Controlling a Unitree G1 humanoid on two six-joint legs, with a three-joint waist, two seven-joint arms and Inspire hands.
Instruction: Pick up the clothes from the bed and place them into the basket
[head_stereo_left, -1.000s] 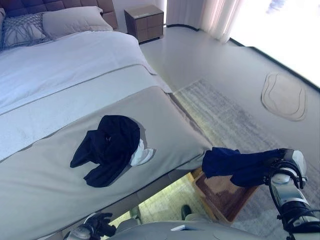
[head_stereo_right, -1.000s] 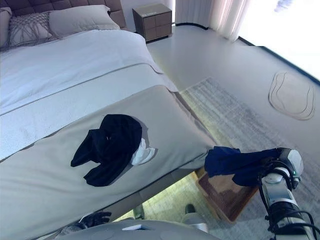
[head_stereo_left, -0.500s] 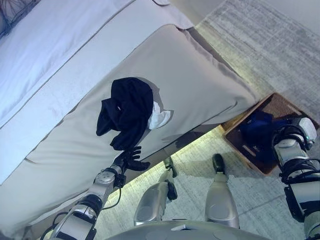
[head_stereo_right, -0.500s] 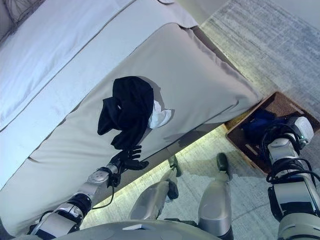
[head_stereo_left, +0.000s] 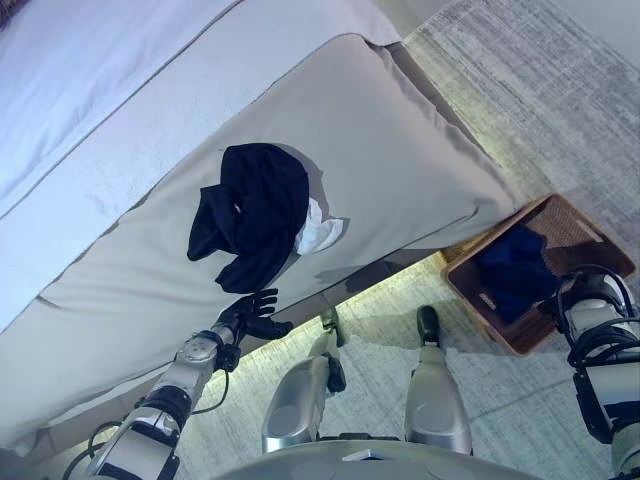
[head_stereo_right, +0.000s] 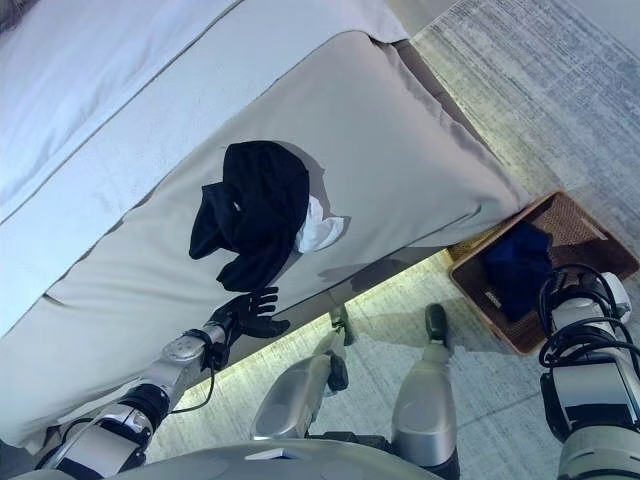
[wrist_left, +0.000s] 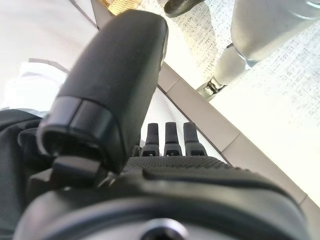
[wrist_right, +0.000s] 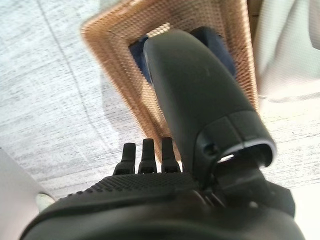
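Note:
A black garment (head_stereo_left: 250, 212) lies crumpled on the beige bed cover (head_stereo_left: 400, 150), with a small white cloth (head_stereo_left: 322, 235) at its right edge. My left hand (head_stereo_left: 250, 315) is open with its fingers spread at the bed's front edge, just below the black garment; it also shows in the left wrist view (wrist_left: 120, 75). A woven brown basket (head_stereo_left: 575, 225) stands on the floor by the bed's corner and holds a navy garment (head_stereo_left: 515, 272). My right hand (wrist_right: 200, 105) is open and empty above the basket (wrist_right: 220, 25), where the navy garment (wrist_right: 216, 42) lies.
A grey rug (head_stereo_left: 560, 90) covers the floor to the right of the bed and under the basket. A white sheet (head_stereo_left: 90, 70) covers the far part of the bed. A lit strip (head_stereo_left: 390, 285) runs under the bed frame.
The camera has tilted down. My right hand has let go of the navy garment, which now lies in the basket. My left hand has come up to the bed's edge.

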